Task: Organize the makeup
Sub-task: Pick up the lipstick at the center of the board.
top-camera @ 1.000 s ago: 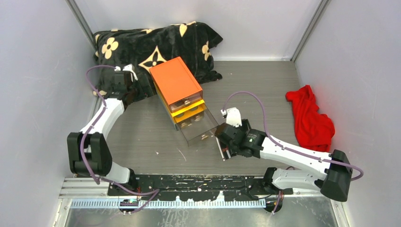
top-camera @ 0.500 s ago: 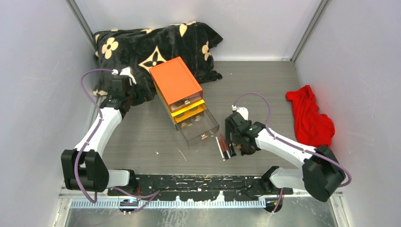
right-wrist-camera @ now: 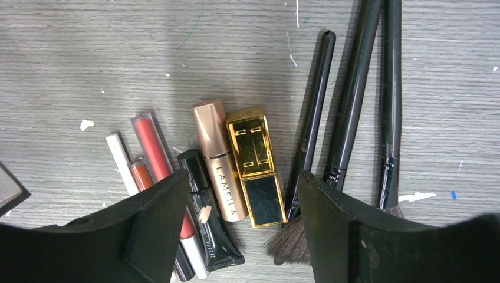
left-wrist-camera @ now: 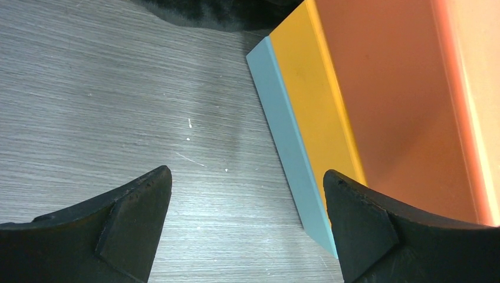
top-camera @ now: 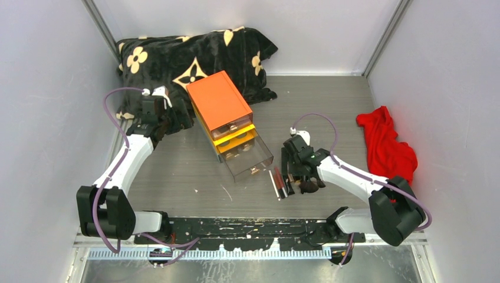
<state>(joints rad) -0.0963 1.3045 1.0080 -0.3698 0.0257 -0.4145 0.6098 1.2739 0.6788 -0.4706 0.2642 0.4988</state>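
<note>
- My right hand (right-wrist-camera: 242, 188) hangs spread wide, holding nothing, just above the makeup (right-wrist-camera: 217, 159) on the table (right-wrist-camera: 118, 47).
- Gold tube (right-wrist-camera: 256, 171) and red tubes (right-wrist-camera: 152, 141) lie side by side, black brushes (right-wrist-camera: 354, 88) next to them.
- My left hand (left-wrist-camera: 246, 177) is spread and empty beside the orange box (left-wrist-camera: 377, 94).

Overhead view looks down from behind me; wrist views hug the surface (left-wrist-camera: 118, 88) (left shares the box (left-wrist-camera: 383, 106), right the makeup (right-wrist-camera: 253, 159)).
</note>
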